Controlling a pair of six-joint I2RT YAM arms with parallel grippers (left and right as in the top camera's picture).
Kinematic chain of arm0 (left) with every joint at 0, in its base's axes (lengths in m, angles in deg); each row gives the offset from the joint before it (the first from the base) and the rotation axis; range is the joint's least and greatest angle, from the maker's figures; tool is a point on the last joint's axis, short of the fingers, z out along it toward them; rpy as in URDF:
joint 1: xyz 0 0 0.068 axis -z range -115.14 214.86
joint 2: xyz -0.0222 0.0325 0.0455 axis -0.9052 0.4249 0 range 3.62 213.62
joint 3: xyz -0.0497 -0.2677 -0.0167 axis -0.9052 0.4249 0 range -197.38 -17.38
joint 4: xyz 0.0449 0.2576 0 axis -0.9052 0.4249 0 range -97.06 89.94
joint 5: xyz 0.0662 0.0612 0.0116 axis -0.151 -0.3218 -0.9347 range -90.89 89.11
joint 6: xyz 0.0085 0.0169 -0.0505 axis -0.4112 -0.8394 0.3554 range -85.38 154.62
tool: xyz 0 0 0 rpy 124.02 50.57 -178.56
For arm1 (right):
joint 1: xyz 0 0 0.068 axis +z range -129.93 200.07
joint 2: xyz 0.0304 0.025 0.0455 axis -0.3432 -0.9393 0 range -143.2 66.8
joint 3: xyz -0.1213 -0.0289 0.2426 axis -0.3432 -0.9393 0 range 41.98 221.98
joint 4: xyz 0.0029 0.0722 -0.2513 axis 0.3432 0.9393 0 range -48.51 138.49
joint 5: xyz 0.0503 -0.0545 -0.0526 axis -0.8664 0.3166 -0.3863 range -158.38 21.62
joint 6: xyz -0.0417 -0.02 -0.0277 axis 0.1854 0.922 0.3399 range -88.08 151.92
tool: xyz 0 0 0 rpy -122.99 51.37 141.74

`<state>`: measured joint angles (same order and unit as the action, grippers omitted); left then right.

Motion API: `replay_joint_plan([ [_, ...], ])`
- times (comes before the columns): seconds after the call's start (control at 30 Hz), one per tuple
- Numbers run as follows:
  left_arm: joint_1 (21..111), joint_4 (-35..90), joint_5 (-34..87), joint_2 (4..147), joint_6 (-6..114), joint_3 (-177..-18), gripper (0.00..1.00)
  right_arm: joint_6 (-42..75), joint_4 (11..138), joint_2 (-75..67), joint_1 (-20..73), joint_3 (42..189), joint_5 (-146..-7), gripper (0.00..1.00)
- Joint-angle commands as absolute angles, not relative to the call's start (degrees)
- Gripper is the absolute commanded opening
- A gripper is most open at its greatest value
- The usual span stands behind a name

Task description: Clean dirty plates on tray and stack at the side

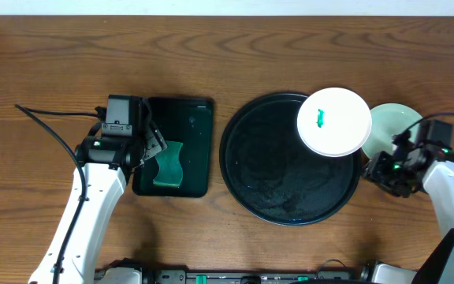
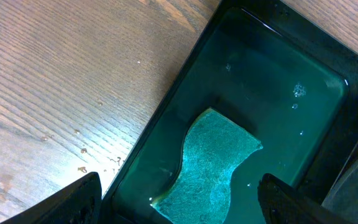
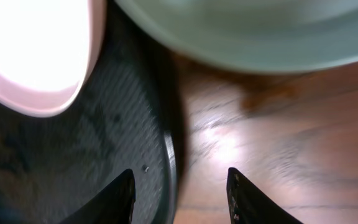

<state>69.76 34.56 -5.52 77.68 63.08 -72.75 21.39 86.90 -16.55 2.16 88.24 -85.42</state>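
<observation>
A white plate [image 1: 334,122] with a green smear at its centre rests on the upper right of the round black tray [image 1: 290,185] and overhangs the rim. A pale mint plate [image 1: 396,122] lies on the table just right of it, partly covered by the white one. My right gripper [image 1: 378,170] is open by the tray's right edge. In the right wrist view the tray rim [image 3: 169,155] runs between the jaws of the right gripper [image 3: 179,172], with the white plate [image 3: 30,56] and mint plate [image 3: 241,31] ahead. My left gripper [image 1: 154,146] hangs open over the sponge.
A small black rectangular tray [image 1: 191,118] holding water and a green sponge [image 1: 168,164] sits left of the round tray. In the left wrist view the sponge [image 2: 213,165] lies below the open left gripper [image 2: 179,180]. Bare wooden table [image 3: 278,137] surrounds everything.
</observation>
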Motion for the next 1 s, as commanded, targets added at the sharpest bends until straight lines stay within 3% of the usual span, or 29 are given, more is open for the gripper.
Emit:
replay_joint_plan([
  [0.0, 69.48, 34.67, -5.60, 77.51, 62.76, -73.74, 0.80, 24.10, 86.64, -16.10, 5.94, 87.97, -83.84, 0.45],
  [0.37, 69.48, 34.67, -5.60, 77.51, 62.76, -73.76, 0.80, 23.38, 81.61, -16.90, 15.45, 84.52, -74.03, 0.51],
  [0.6, 69.48, 34.67, -5.60, 77.51, 62.76, -73.74, 0.80, 23.34, 78.62, -16.90, 15.65, 81.85, -73.81, 0.43],
  [0.63, 69.48, 34.67, -5.60, 77.51, 62.76, -73.74, 0.80, 23.34, 78.53, -16.90, 15.65, 81.74, -73.79, 0.42],
  [0.77, 69.48, 34.67, -5.60, 77.51, 62.76, -73.74, 0.80, 23.19, 78.57, -16.90, 15.65, 81.63, -75.10, 0.13],
  [0.97, 69.48, 34.67, -5.60, 77.51, 62.76, -73.74, 0.81, 23.21, 78.68, -16.90, 15.69, 81.63, -80.72, 0.08],
])
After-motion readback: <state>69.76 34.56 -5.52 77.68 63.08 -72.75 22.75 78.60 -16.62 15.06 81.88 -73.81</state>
